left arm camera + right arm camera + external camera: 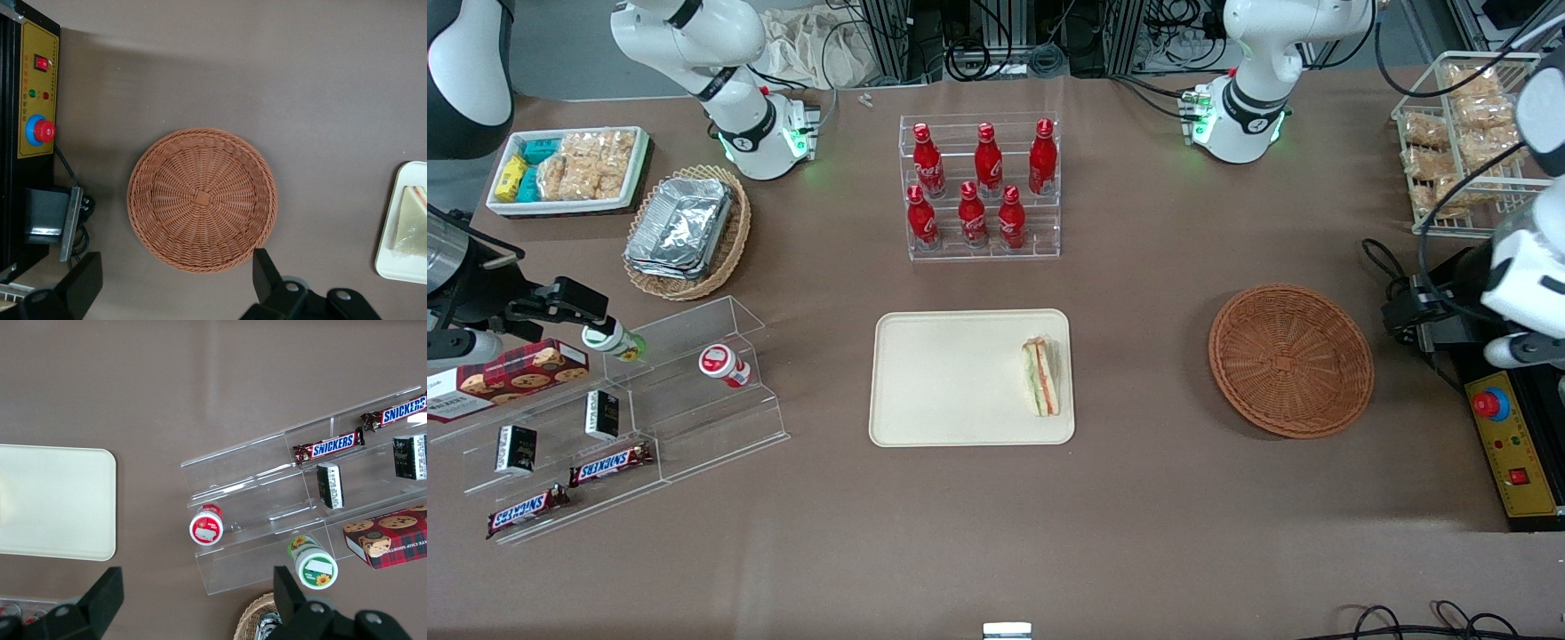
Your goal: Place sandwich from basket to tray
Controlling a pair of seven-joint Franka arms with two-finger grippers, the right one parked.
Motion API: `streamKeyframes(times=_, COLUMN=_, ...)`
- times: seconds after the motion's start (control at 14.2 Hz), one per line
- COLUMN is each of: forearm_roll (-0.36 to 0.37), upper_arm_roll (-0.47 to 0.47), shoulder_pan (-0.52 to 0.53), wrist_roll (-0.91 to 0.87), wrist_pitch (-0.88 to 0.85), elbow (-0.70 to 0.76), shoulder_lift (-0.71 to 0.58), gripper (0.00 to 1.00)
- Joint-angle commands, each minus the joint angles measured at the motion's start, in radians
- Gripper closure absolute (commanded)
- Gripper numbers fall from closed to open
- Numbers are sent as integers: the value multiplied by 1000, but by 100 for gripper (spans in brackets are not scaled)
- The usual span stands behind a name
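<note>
Pincer (175,283) is spread wide with nothing between its fingers, hanging high over the basket (202,199), which looks completely bare inside. The sandwich (1040,377) is lying on the tray (951,382), right up against the short rim nearest the basket, filling edge facing up.

So as far as I can judge, the placing is done and the step in hand is just clearing out. To do that well: keep the fingers spread, stay high, and drift toward the working arm's end of the counter, away from the tray, so nothing clips the sandwich sitting so close to that rim. Also watch the control box (37,90) and its cable near the basket.
</note>
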Motion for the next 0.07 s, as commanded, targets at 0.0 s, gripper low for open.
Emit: streamKeyframes(times=0.0, forearm_roll=-21, upper_arm_roll=22, shoulder_pan=-19, wrist_roll=37, wrist_pitch=-52, elbow=12, shoulder_lift=1, gripper=0)
